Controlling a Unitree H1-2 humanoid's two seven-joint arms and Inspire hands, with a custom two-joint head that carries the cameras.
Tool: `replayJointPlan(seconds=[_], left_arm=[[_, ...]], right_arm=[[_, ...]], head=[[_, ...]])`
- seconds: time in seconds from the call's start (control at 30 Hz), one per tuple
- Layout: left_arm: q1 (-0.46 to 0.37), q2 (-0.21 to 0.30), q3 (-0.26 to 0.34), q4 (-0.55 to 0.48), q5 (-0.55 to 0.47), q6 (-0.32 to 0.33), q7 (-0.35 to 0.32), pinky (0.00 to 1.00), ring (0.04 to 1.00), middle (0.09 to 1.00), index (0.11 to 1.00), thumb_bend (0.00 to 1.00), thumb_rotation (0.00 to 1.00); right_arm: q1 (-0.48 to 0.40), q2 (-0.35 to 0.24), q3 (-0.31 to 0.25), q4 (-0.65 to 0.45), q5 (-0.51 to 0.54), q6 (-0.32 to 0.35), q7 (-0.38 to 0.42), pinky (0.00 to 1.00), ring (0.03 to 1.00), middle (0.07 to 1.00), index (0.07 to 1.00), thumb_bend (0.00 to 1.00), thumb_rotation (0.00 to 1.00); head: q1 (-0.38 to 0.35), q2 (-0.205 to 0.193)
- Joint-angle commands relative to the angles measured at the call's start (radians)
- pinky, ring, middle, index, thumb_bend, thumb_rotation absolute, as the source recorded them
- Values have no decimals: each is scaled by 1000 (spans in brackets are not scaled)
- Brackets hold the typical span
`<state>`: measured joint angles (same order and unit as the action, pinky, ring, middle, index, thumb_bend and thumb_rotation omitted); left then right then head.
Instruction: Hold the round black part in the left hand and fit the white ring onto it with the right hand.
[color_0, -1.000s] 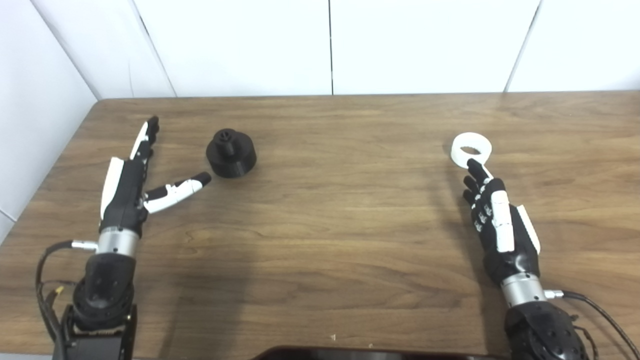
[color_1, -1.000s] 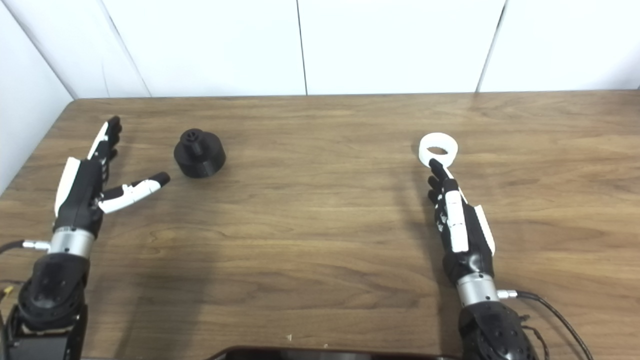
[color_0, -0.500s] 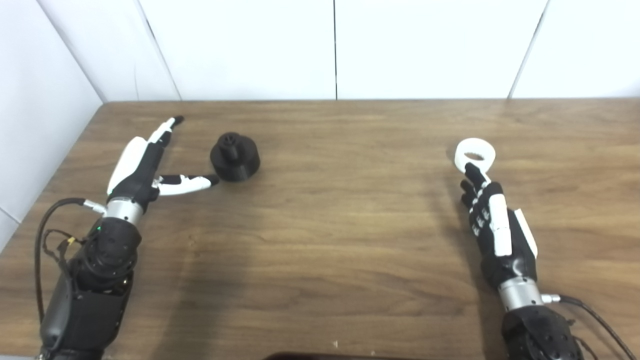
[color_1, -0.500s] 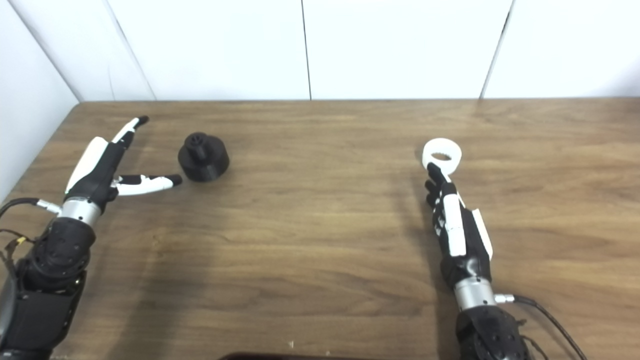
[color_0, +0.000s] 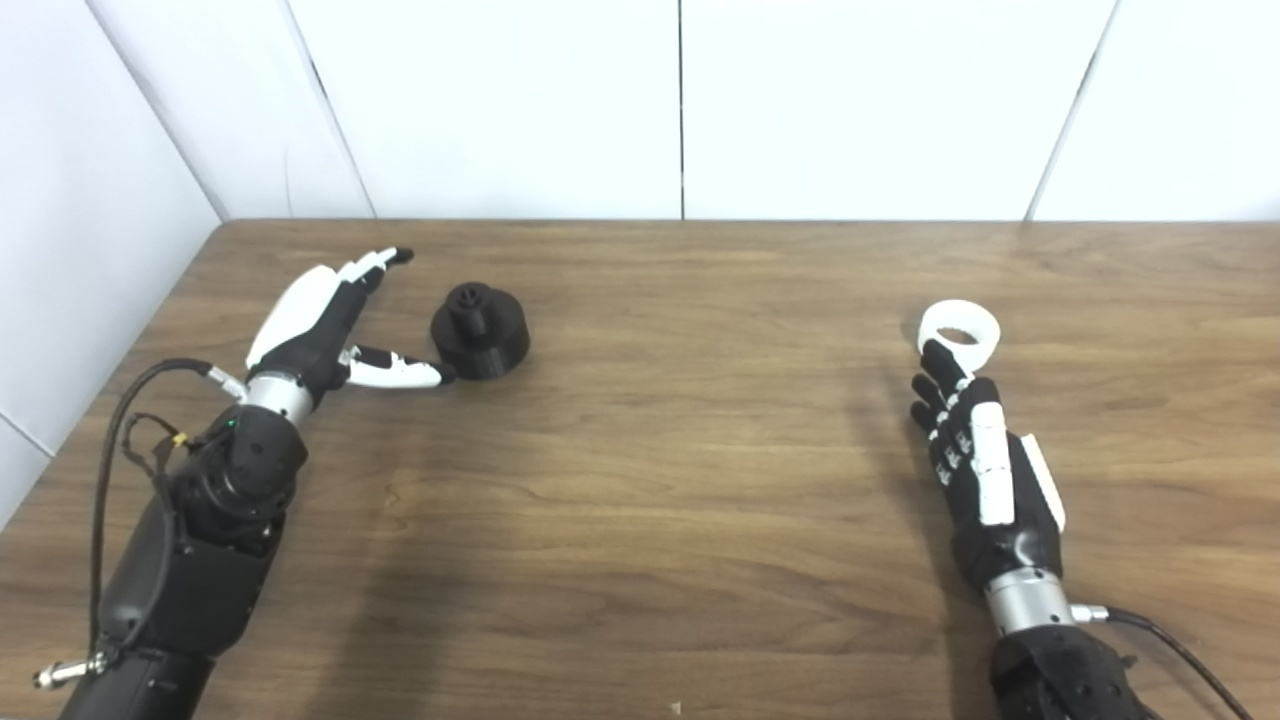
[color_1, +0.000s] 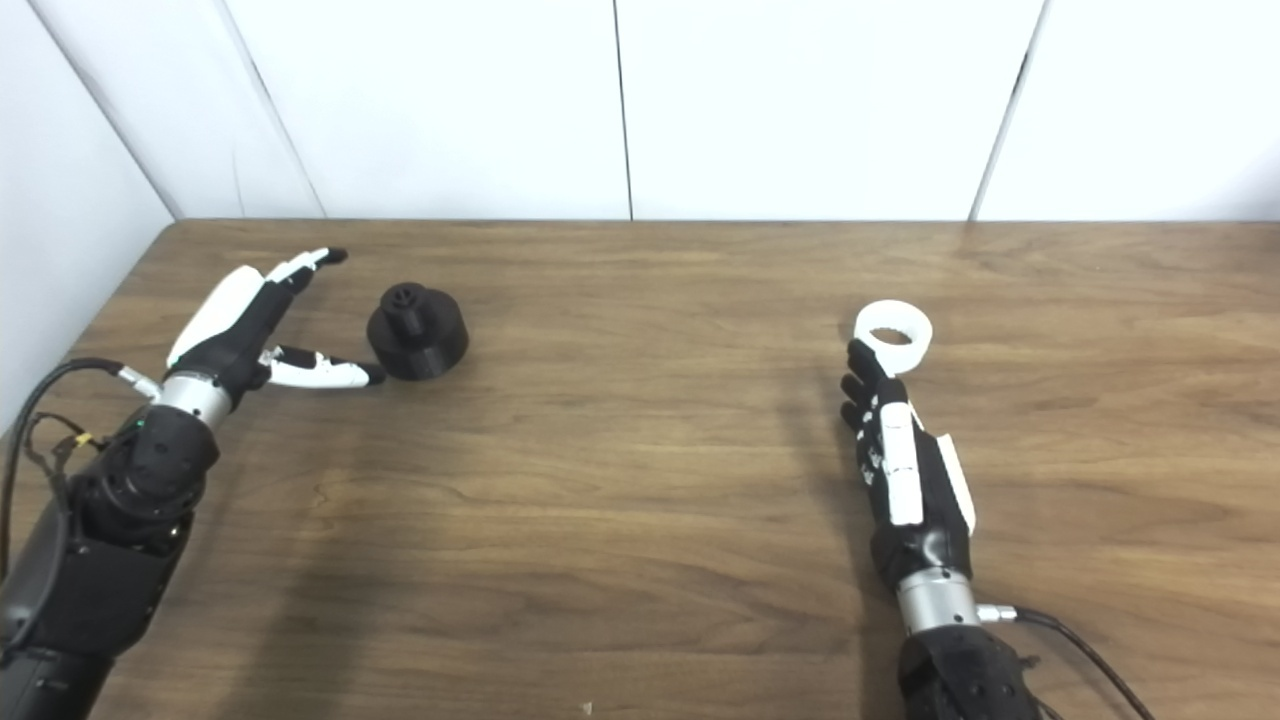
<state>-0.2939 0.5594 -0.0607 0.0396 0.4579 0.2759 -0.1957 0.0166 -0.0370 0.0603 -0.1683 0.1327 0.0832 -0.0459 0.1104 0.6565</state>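
Black and white plastic is covering the left hand (color_0: 320, 325), which is lying spread beside the round black part (color_0: 481, 331): its fingers (color_0: 375, 262) are reaching past the part's far left side while the thumb (color_0: 400, 372) is pointing along the table (color_0: 640, 450) with its tip at, or just short of, the part's near left edge. It is holding nothing yet. The part is sitting upright on the wood with a small stub rising from the middle of its top.

Across the table, well apart from that, the right hand (color_1: 900, 465) is stretching forward with its fingers straight and close together, also holding nothing. Its fingertips (color_1: 856, 352) are touching or nearly touching the near edge of the white ring (color_1: 893, 336), which is lying flat with its hole facing up.

Both hands seem to be in the approach to their first grasps. For the left, a good grip would probably mean sliding further in so the part is sitting between thumb and fingers, then closing on its side wall and leaving the stub and top free for the ring. For the right, pinching the ring by its rim rather than pushing it away looks like the thing to watch, since a light ring may skid on smooth wood.

No containers are showing anywhere on the table.
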Motion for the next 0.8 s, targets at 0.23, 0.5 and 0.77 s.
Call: replayJointPlan(seconds=[0.23,0.5,0.77], left_arm=[[-103,53,-45,66,61,-33,-4,927,1000,983,848,995,226],[-132,64,-74,120,77,-48,-28,948,1000,984,867,1000,262],[-145,71,-92,150,82,-60,-43,976,1000,984,872,1000,278]], right_arm=[[-5,20,-7,-25,-16,-20,15,961,955,955,912,505,1000],[-1,23,-17,-25,-15,-29,16,948,943,941,904,505,1000],[2,24,-20,-22,-19,-38,22,952,946,940,905,505,1000]], head=[[-5,-1],[-9,-2],[-11,-5]])
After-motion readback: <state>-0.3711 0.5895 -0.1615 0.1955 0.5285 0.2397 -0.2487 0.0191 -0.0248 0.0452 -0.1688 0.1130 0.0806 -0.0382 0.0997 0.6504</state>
